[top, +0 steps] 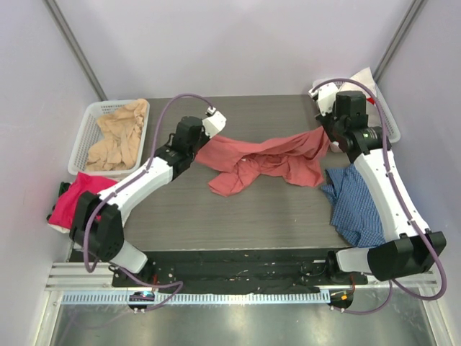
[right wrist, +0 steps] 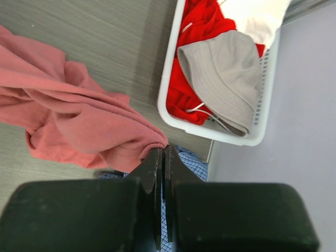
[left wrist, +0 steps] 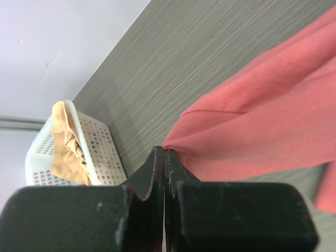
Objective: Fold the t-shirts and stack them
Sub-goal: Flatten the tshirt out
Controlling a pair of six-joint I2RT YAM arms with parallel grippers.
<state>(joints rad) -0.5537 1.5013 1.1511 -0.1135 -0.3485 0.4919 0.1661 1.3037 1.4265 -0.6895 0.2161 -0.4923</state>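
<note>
A: status?
B: salmon-red shirt (top: 266, 162) sits mid-table, bunched and twisted, strung between the two arms. left gripper (left wrist: 164, 153) is pinched tight on its left corner, right gripper (right wrist: 163, 150) is pinched tight on the right end, close to the right basket (right wrist: 210, 134)
A: off the surface?
B: only the ends. the middle sags onto the table (top: 252, 216), and one lobe trails toward the near edge
A: so the step is spreading it flat before the first fold?
B: I'd say so. pull the ends apart evenly at matched height until the twist drops out, then lay the far edge down first and drag toward the near side so the cloth smooths itself
A: risks?
B: both pinches look thin, and I can't tell how much cloth is inside the jaws. a jerk could pull it free. the blue checked cloth (top: 356, 205) lies right under the right arm, so don't snag it
A: landing spot?
B: bare middle of the table, away from the pink shirt (top: 75, 198) at the left edge and the left basket (top: 81, 140) with the beige shirt (top: 119, 137)
</note>
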